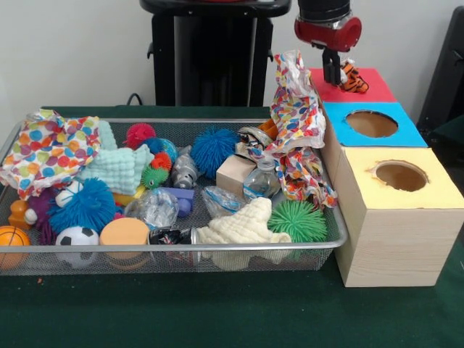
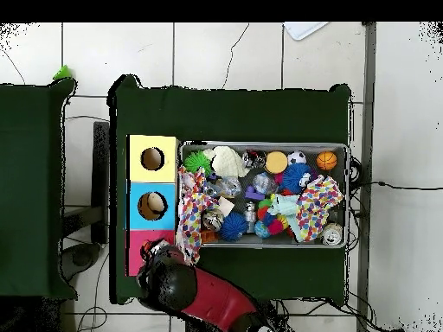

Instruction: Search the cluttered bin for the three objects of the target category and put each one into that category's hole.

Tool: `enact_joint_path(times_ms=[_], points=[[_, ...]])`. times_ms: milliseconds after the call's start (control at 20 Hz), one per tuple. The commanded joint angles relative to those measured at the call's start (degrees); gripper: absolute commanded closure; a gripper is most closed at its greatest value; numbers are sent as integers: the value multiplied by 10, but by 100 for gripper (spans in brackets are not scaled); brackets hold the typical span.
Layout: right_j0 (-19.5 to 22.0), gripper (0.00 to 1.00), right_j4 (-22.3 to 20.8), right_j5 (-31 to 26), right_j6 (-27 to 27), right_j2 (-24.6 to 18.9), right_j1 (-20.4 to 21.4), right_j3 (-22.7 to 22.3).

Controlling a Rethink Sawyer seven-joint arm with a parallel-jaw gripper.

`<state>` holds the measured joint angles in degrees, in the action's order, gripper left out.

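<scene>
Bin (image 1: 330, 243): on the green bench (image 1: 217, 319), heaped with spiky balls, dotted cloths (image 1: 51, 148), a soccer ball (image 1: 77, 236), an orange ball (image 1: 12, 238), a wood block (image 1: 235, 174) and a bottle (image 1: 259, 181).
Boxes: just right of the bin, tops red (image 1: 373, 90), blue (image 1: 341, 119), yellow (image 1: 442, 192).
Arm: comes down over the red top.
Fingers (image 1: 333, 72): closed on an orange striped plush (image 1: 353, 78) above the red top; its hole is hidden.

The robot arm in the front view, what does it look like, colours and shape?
The arm ends in a rounded glossy red collar under a black cylindrical section. Below hangs a narrow black gripper. From overhead, the arm is a thick red-and-black limb. No cables or markings are discernible.
</scene>
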<state>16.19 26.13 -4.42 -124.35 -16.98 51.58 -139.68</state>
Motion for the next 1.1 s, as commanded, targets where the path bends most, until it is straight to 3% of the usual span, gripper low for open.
enact_joint_path(times_ms=[50, 350, 750, 1100], points=[[-26, 100, 50, -66, -153, -16, 37, -2], [-69, 100, 76, -73, -169, -2, 42, 6], [-52, 100, 76, 2, -162, -57, -20, -11], [-51, 100, 48, 32, -148, -42, -47, -18]])
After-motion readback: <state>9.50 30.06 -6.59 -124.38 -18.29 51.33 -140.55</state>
